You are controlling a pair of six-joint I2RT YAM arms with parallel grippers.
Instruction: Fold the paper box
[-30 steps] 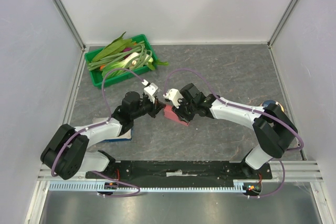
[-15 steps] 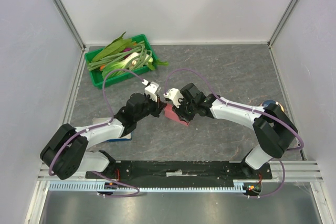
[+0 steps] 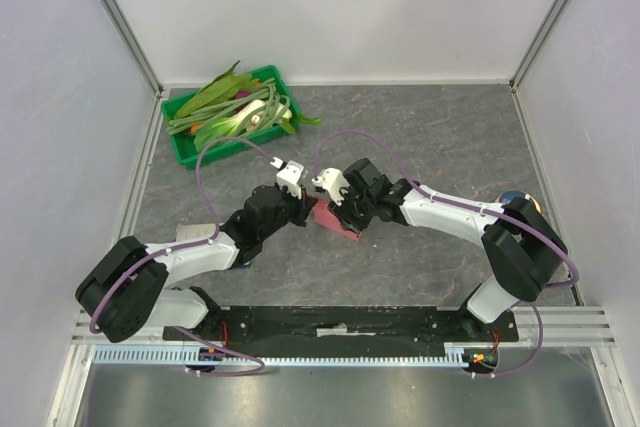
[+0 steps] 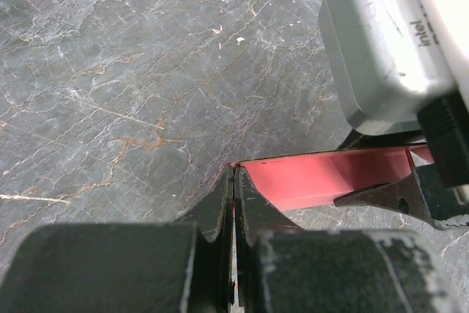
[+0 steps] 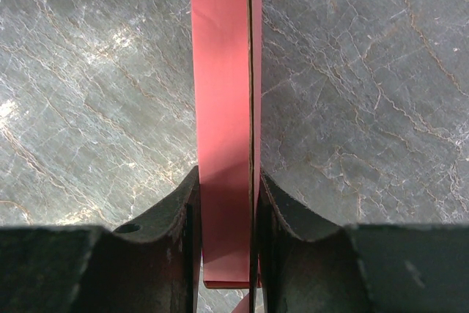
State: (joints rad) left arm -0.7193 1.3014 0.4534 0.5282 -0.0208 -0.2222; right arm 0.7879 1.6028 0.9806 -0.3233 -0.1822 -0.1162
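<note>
A grey, marbled desk [image 3: 440, 137] lies inside a white-walled enclosure. Near its middle, between the two arms, we see the pink-red thin cardboard paper box [image 3: 338, 225], partly folded. The right gripper [image 5: 223, 181] is closed part-way on it, with one finger on each of two opposite sides. The left gripper [image 4: 233, 196] is pressed fully together at the box's corner, and we see a thin red sliver between its fingers. Well apart, near the far left corner, a green plastic tray [image 3: 215, 153] holds long green vegetables [image 3: 235, 107].
</note>
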